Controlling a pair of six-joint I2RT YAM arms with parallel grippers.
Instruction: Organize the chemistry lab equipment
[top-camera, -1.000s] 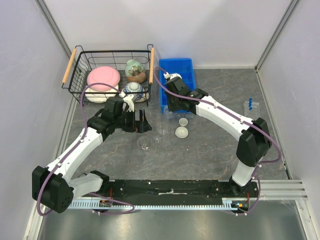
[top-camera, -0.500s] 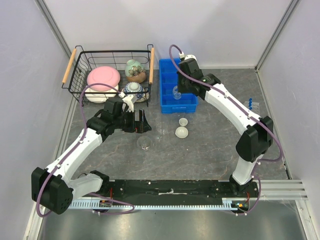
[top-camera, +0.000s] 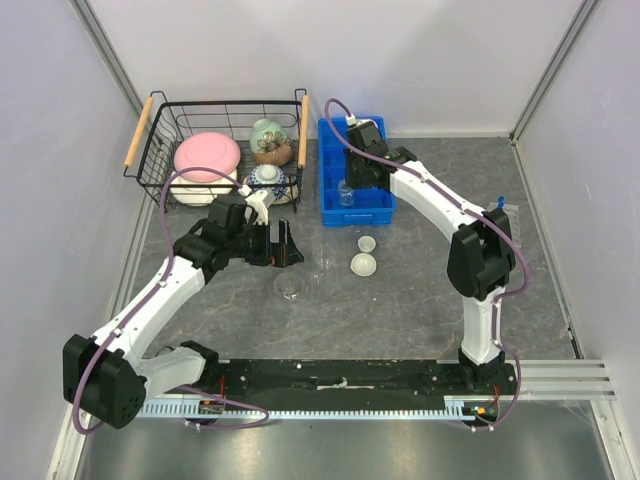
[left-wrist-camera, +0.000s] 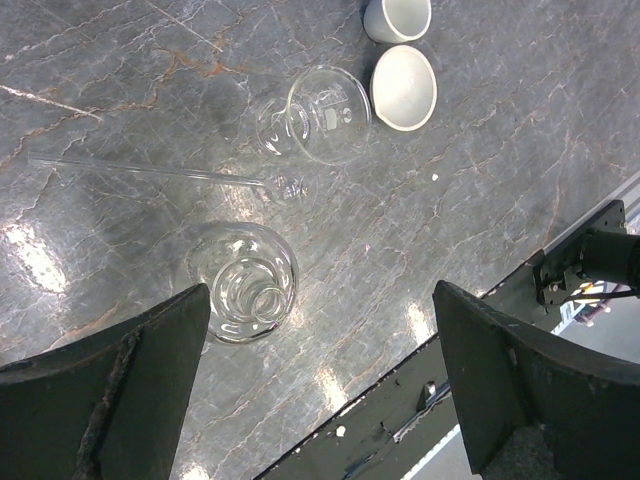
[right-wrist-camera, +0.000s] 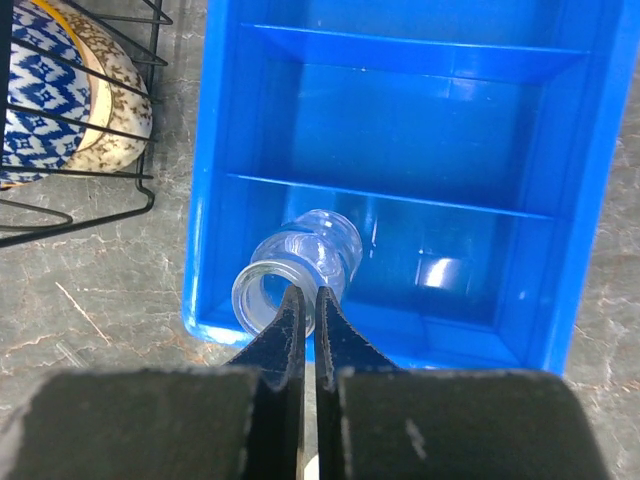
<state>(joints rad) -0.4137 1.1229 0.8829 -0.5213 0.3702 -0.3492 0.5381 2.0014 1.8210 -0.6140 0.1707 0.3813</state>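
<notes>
My right pincer (right-wrist-camera: 309, 305) is pressed fully closed. Its tips look to be nipping the glass rim of a flask (right-wrist-camera: 300, 262), though the glass is so thin that I can't be quite sure from the wrist view. The flask is inside the blue tray (right-wrist-camera: 570, 200), in the compartment at the bottom of the wrist frame, with its mouth facing the camera. In the top view the tray lies at upper centre, just right of the wire basket (top-camera: 225, 103), and the right pincer is over its lower end.

My left pincer (left-wrist-camera: 320, 330) stands as wide as it goes and holds nothing — it hovers over the table (top-camera: 420, 300), left of centre in the top view. In its wrist frame a second flask (left-wrist-camera: 240, 283) stands upright, lower left of centre. A third flask (left-wrist-camera: 320, 113) sits above it, just beside two white dishes (left-wrist-camera: 404, 87) at the top edge. A thin glass rod (left-wrist-camera: 140, 170) lies across the left half, between those two flasks.

The blue-capped tubes (top-camera: 500, 207) sit at the far right of the top view — well apart from the rest.
</notes>
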